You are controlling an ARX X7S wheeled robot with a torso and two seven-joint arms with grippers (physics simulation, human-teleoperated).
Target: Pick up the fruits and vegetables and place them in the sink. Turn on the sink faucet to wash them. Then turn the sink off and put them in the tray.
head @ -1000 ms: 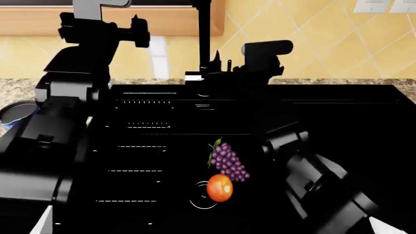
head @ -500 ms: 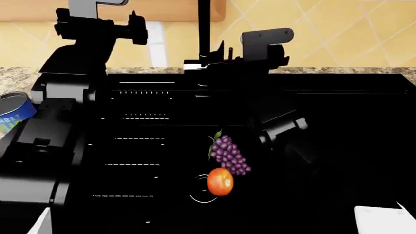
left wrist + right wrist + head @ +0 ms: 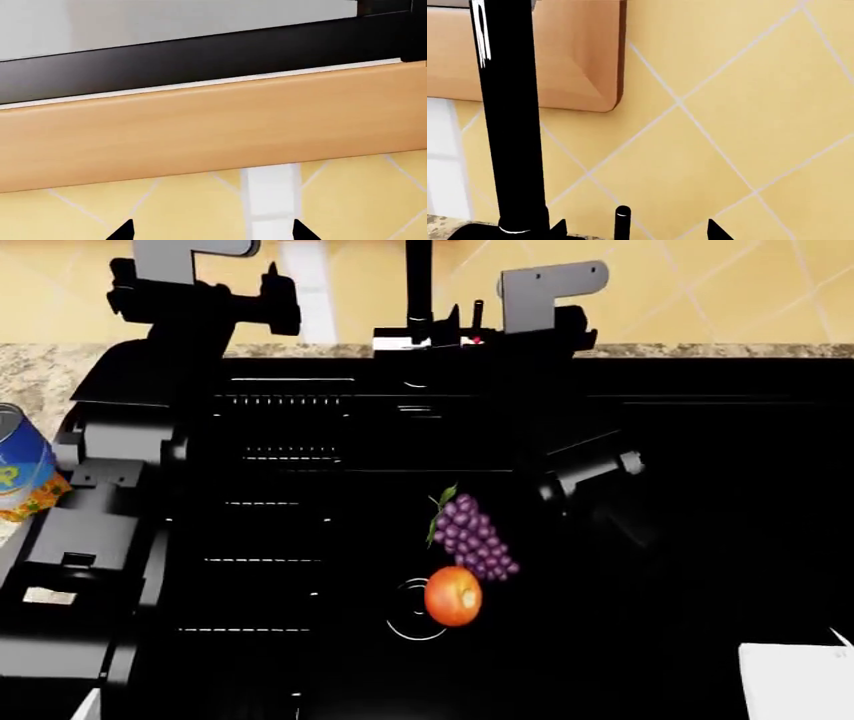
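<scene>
The round orange-red fruit (image 3: 453, 597) and the purple grape bunch (image 3: 471, 538) lie side by side in the black sink (image 3: 694, 490), by the drain. The black faucet (image 3: 418, 290) stands at the sink's back, its red-dotted lever (image 3: 467, 340) beside it. My right gripper (image 3: 507, 330) is open at the faucet. In the right wrist view the spout (image 3: 507, 125) rises beside the gripper (image 3: 637, 232), and the lever (image 3: 622, 222) stands between the fingertips. My left gripper (image 3: 267, 300) is open and empty, raised left of the faucet and facing the wall (image 3: 212, 232). A corner of the white tray (image 3: 794, 680) shows at lower right.
A blue soup can (image 3: 20, 475) stands on the granite counter left of the sink, behind my left arm. The tiled wall and a wooden sill (image 3: 200, 130) are close ahead of both grippers.
The head view has tilted down: the faucet and both grippers now sit higher in the picture, and the tray corner and more of the can show. The fruit and grapes have not moved.
</scene>
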